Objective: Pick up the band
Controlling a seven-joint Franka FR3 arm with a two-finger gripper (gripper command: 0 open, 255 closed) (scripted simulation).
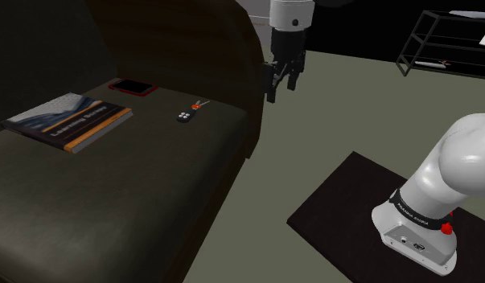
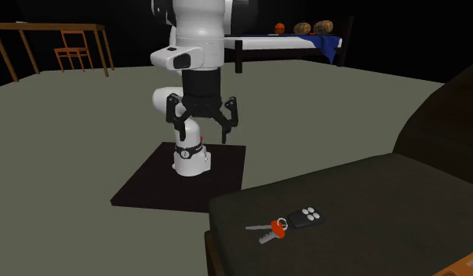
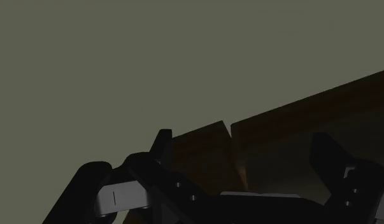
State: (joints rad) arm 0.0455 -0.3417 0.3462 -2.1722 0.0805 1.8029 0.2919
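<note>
My gripper [image 1: 281, 90] hangs open in the air over the floor, just beyond the brown arm [image 1: 250, 88] of a dark sofa [image 1: 112, 193]. On the seat lie a black key fob [image 1: 184, 116] with keys on a red tag [image 1: 200, 104], a flat red-rimmed dark thing [image 1: 133, 86] and a book [image 1: 68, 120]. I cannot tell which of these is the band. In the second exterior view the gripper [image 2: 201, 132] stands well behind the fob [image 2: 307, 217] and keys [image 2: 266, 230]. In the wrist view the fingers [image 3: 162, 143] stand apart over the floor and the sofa arm [image 3: 292, 121].
The arm's base [image 1: 417, 229] sits on a dark mat [image 1: 337, 217] on the olive floor. A black shelf rack [image 1: 445, 44] stands at the back in the shoulder view. Behind the arm stand a wooden chair [image 2: 70, 49] and a blue-covered bed [image 2: 305, 43].
</note>
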